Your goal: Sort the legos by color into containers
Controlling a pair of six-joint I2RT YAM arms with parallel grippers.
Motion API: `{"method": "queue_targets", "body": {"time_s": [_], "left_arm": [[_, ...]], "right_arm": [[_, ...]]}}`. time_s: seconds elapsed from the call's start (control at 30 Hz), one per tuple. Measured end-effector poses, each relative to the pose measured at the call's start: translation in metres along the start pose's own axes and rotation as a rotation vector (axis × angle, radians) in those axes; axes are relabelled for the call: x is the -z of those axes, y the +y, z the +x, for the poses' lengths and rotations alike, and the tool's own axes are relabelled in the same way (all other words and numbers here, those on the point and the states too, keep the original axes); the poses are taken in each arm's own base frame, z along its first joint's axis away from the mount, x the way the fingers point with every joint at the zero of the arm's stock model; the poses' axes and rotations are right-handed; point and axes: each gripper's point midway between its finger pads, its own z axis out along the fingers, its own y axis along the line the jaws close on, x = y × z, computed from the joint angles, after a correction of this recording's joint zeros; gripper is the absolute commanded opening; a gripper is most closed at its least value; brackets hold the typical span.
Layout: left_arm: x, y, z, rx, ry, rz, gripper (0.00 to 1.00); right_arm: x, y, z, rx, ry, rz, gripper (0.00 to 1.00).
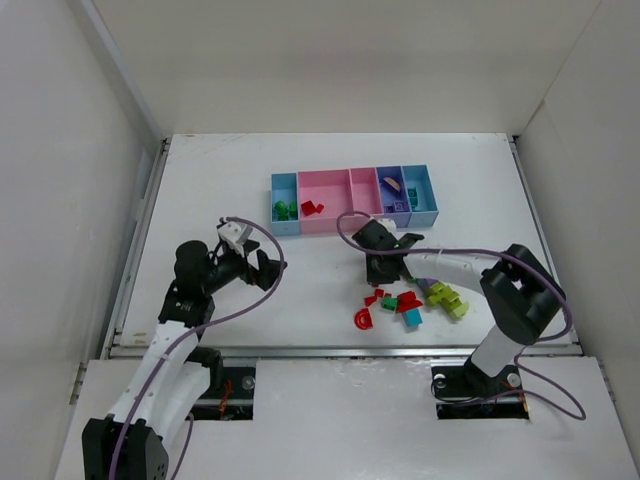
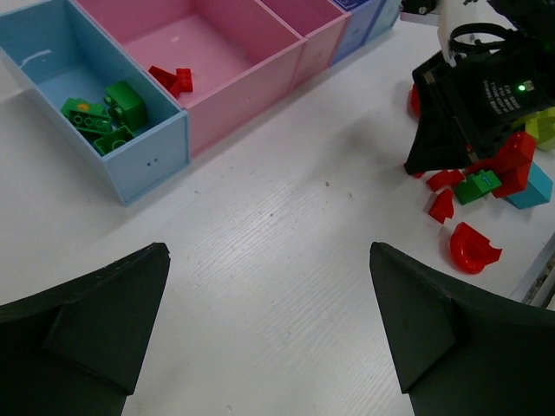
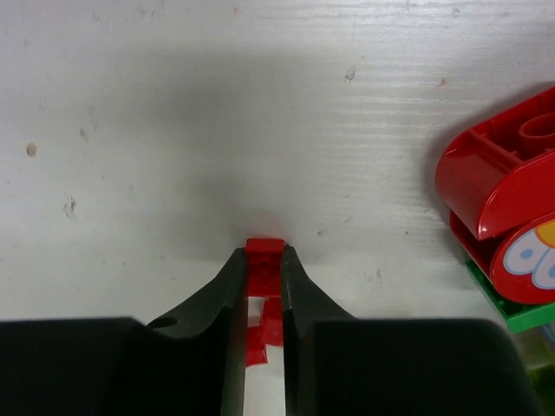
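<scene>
Only the right wrist view shows the right gripper [image 3: 263,264] pinched on a small red brick [image 3: 264,246], bottom centre. Left gripper [image 2: 269,338] spread wide, empty. Overhead: containers [image 1: 349,190] upper centre.

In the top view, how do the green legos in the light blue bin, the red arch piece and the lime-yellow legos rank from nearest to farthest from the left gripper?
1. green legos, in the leftmost bin, just beyond the left gripper.
2. red arch piece, lying loose to its right.
3. lime-yellow legos, farther right again.
</scene>
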Motion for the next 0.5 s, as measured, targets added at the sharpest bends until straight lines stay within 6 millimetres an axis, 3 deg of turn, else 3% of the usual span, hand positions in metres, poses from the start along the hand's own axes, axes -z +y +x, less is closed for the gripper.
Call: {"method": "queue_targets", "body": {"time_s": [0.07,0.13,0.37,0.43,0.5], "left_arm": [[0.001,0.004,-0.001,0.005,-0.005,-0.027,1.0],[0.001,0.009,-0.002,0.018,-0.01,-0.059,1.0],[0.0,0.019,-0.015,0.07,-0.07,-0.127,1.0],[-0.001,0.019,-0.021,0.078,-0.096,-0.129,1.0],[-0.002,0.02,-0.022,0.084,-0.115,-0.131,1.0]], "right_arm": [[0.005,0.004,-0.002,0.045,0.007,-0.001,0.0],[0.015,0.02,-0.019,0.088,-0.028,-0.034,0.0],[0.072,0.097,-0.134,0.149,-0.338,-0.222,0.0],[0.078,0.119,-0.166,0.156,-0.414,-0.249,0.0],[0.073,0.133,-0.19,0.159,-0.459,-0.248,0.0]]}}
